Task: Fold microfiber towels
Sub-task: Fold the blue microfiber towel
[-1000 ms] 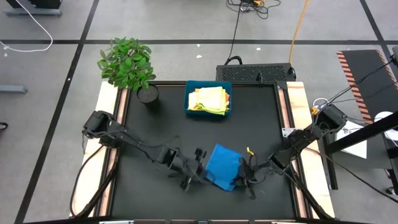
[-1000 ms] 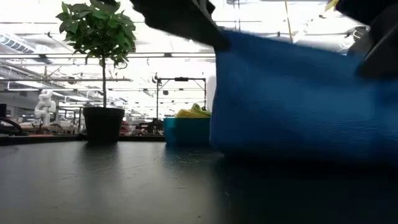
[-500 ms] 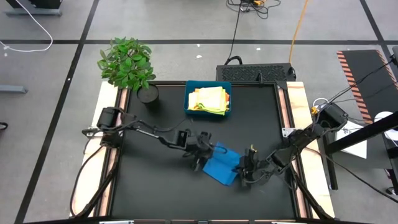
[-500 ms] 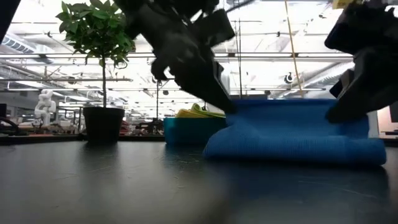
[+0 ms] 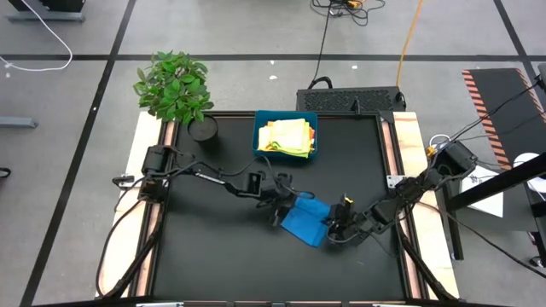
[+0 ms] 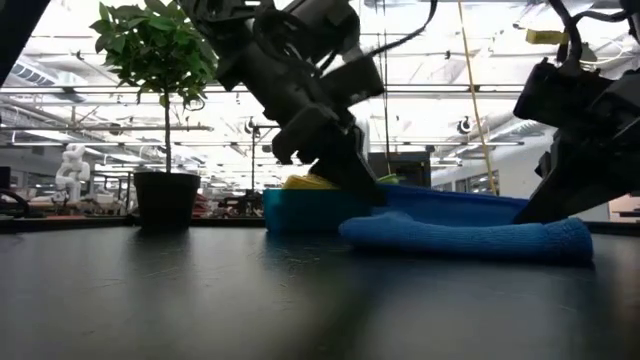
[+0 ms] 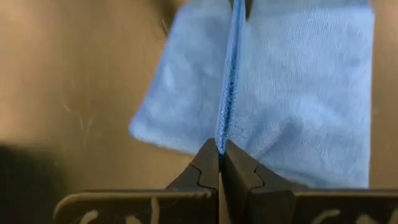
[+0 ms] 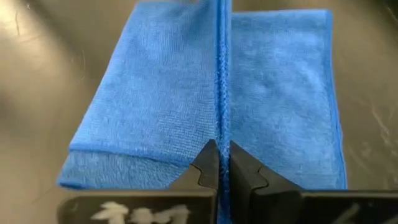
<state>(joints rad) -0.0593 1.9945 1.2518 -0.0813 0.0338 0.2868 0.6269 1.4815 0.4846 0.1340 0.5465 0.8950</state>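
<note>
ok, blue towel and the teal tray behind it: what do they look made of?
Blue towel: soft fabric, likely microfiber; fuzzy matte nap, stitched edge, and it folds and drapes where the left gripper and right gripper pinch it. Teal tray: rigid, probably plastic; straight walls and a smooth, even colour, though the finish is hard to judge from above.

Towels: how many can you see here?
At least 3. A blue towel lies on the table, pinched at opposite edges by the left gripper and right gripper. A pale yellow towel and a lime green towel sit in the tray; more may be hidden there.
</note>
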